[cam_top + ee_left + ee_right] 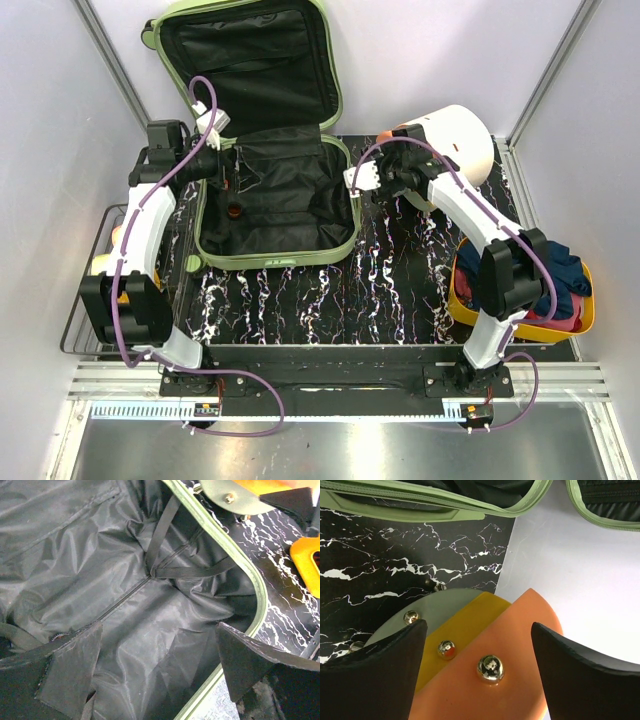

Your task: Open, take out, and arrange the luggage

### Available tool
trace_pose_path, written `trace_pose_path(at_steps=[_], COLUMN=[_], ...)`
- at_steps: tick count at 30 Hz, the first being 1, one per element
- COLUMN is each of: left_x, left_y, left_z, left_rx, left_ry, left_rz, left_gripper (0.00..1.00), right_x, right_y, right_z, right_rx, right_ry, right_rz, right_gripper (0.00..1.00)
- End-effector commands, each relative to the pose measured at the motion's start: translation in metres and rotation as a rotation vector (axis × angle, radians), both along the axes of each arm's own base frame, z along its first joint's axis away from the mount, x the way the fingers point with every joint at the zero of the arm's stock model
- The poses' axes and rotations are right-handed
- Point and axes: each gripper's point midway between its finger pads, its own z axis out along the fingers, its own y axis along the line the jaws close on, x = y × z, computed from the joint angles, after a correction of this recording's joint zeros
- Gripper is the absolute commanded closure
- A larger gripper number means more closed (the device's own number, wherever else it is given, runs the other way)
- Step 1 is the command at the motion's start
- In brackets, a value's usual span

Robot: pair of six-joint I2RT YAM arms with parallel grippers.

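Note:
The luggage (275,258), a pale-green hard-shell suitcase, lies open at the back left of the table. Its lid leans against the rear wall and its black lining (150,580) shows nothing inside but straps and a small dark-red round thing. My left gripper (226,168) (159,627) hangs open over the left side of the lower half, with only lining between its fingers. My right gripper (397,160) (479,625) stands open just above an orange studded flap (520,645), which overlaps a yellow (465,625) and a grey-green layer; these belong to a white rounded item (460,140).
A yellow-orange tray (585,318) holding dark blue and red cloth sits at the right edge beside the right arm. A black wire basket (80,330) with yellow and white things hangs off the table's left side. Walls close in the back and sides.

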Motion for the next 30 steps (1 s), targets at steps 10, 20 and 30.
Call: trace_pose_path(at_steps=[10,20,30], left_x=[0.035,0.050,0.067], left_y=[0.043,0.070,0.066], left_z=[-0.056,-0.140,-0.195], left_rx=[0.160,0.531,0.758], left_ry=[0.170,0.297,0.341], left_rz=[0.262,0.265,0.223], left_gripper=[0.01,0.09,0.23], right_x=[-0.009,-0.014,-0.024], right_y=[0.041,0.074,0.070], right_z=[0.086,0.111,0.109], right_rx=[0.471,0.808,0.825], right_ry=[0.144,0.430,0.449], right_rz=[-0.192,-0.404,-0.429], right_gripper=[0.05,0.06,0.07])
